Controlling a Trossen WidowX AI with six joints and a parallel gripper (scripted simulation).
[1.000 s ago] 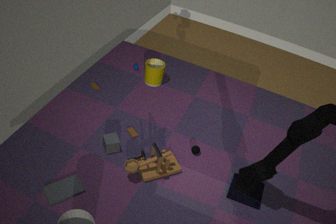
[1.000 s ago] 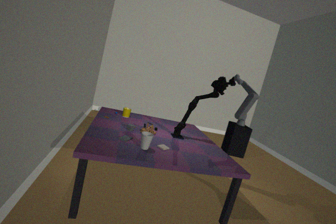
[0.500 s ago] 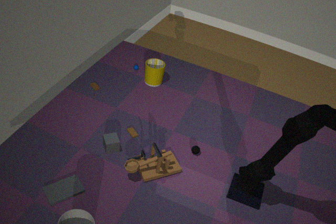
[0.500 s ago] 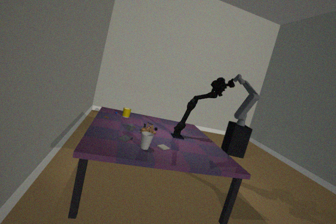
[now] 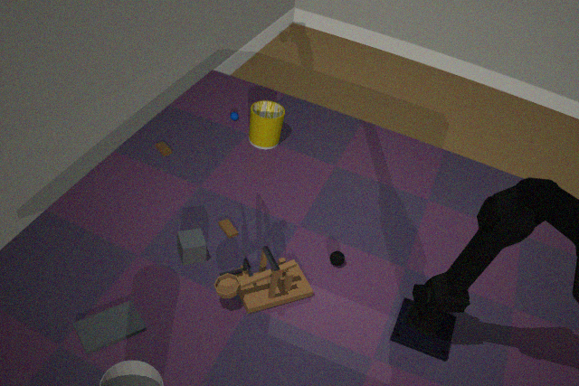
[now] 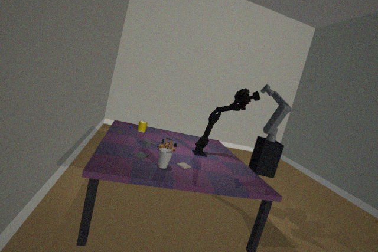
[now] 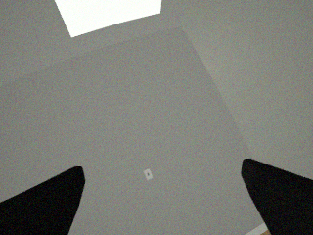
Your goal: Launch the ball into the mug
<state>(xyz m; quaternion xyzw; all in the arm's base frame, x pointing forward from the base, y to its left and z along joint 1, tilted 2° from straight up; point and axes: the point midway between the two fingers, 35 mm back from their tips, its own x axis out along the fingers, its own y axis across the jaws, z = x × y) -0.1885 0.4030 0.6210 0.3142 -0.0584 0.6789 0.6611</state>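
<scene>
Wrist view: the gripper (image 7: 159, 222) points up at wall and ceiling light, both dark fingers spread almost to their widest, with nothing between them.
Arm: the black arm (image 6: 213, 118) rises from its base plate (image 5: 402, 342) on the right of the table (image 6: 259, 192), the hand lifted high and well apart from everything on the top.
Ball: the black ball (image 5: 336, 258) lies on the purple top, between the arm's base and the catapult, touching neither.
Ball handling: probably light, hard and smooth, so it would roll at a nudge; best pinched across its middle from straight above.
Catapult: the wooden catapult (image 5: 276, 286) sits left of the ball, its round cup (image 5: 227, 285) at the left end, looking empty.
Yellow mug: the yellow mug (image 5: 266, 124) stands upright far back on the table; nothing is visible inside.
Blue ball: a small blue ball (image 5: 233, 116) rests just left of the mug.
White cup: a white cup (image 6: 165, 157) stands at the near edge; its contents cannot be made out.
Task progress: loading is not yet begun.
</scene>
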